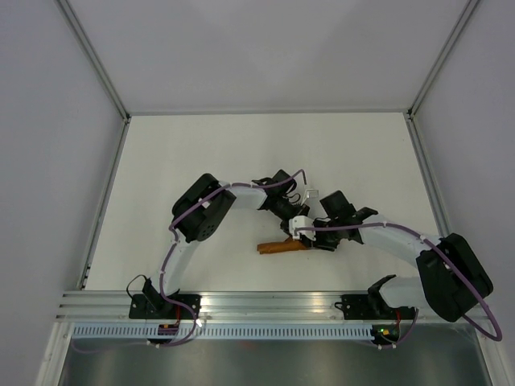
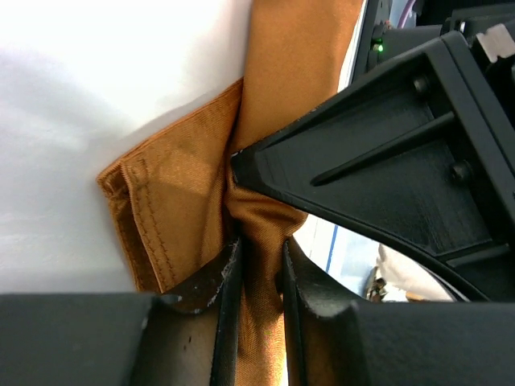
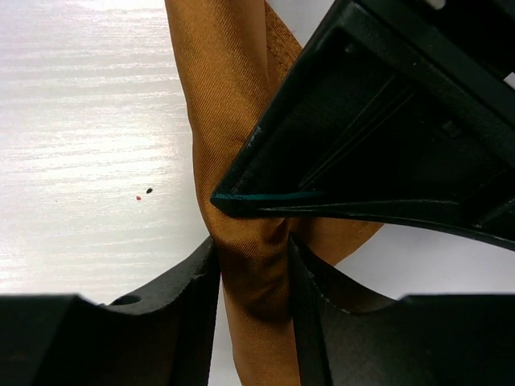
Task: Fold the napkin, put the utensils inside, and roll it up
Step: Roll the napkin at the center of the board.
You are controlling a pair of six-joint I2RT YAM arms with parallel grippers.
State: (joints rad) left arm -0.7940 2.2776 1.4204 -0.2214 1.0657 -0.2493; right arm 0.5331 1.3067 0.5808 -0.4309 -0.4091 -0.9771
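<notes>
napkin (image 1: 279,247): narrow bundle on the surface (image 1: 201,161); long axis left-right, free end running left of both claws | left claw (image 2: 259,259) pinched on it; right claw (image 3: 253,261) gripping it too (tips crowd one spot) | you have neither arm nearer

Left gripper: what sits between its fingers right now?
The bunched napkin fills the gap in the left gripper, touching both fingers; the left wrist view shows it.
</notes>
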